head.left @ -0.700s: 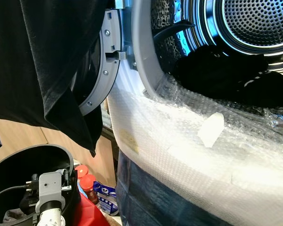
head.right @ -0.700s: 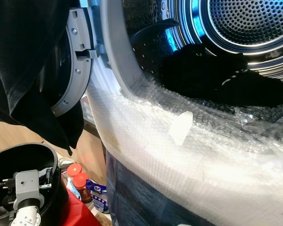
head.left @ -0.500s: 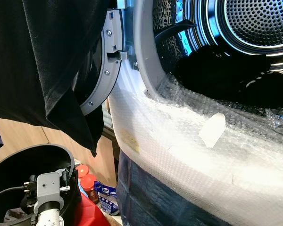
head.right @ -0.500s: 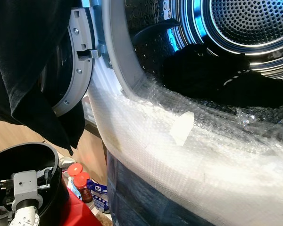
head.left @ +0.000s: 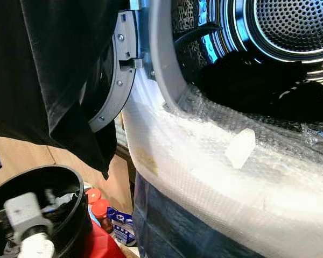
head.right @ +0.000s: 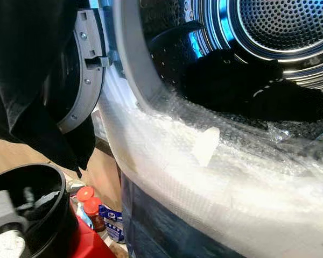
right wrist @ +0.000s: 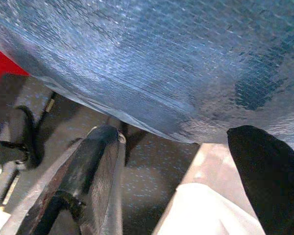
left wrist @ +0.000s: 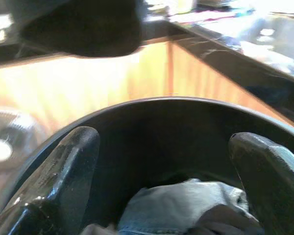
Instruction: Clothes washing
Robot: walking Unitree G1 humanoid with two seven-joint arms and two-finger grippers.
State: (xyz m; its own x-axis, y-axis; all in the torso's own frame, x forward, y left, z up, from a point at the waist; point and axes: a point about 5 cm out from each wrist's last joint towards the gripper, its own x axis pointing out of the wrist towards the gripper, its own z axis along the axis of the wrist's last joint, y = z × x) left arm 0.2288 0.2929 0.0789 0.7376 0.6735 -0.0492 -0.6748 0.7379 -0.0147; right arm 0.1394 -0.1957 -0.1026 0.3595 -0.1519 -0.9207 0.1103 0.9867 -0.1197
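The washing machine's drum (head.left: 290, 27) stands open, with dark clothes (head.left: 258, 80) lying in its mouth. A black garment (head.left: 43, 80) hangs over the open door (head.left: 116, 80) at the left. Below it is a black basket (head.left: 75, 180). My left arm's grey wrist (head.left: 22, 212) shows blurred inside the basket. In the left wrist view my left gripper (left wrist: 166, 161) is open just above a grey and denim garment (left wrist: 181, 208) on the basket's bottom. My right gripper (right wrist: 181, 161) hangs open low beside the machine's wrapped front, holding nothing.
Bubble wrap (head.left: 204, 177) covers the machine's front and lower rim, with a strip of tape (head.left: 240, 148) on it. Red-capped bottles (head.left: 99, 207) and a blue packet (head.left: 121, 220) stand on the floor between basket and machine. A wooden panel (head.left: 21, 156) is behind the basket.
My left arm's wrist has shifted to the left inside the basket and is now blurred by motion. The machine, clothes and hanging garment stay put.
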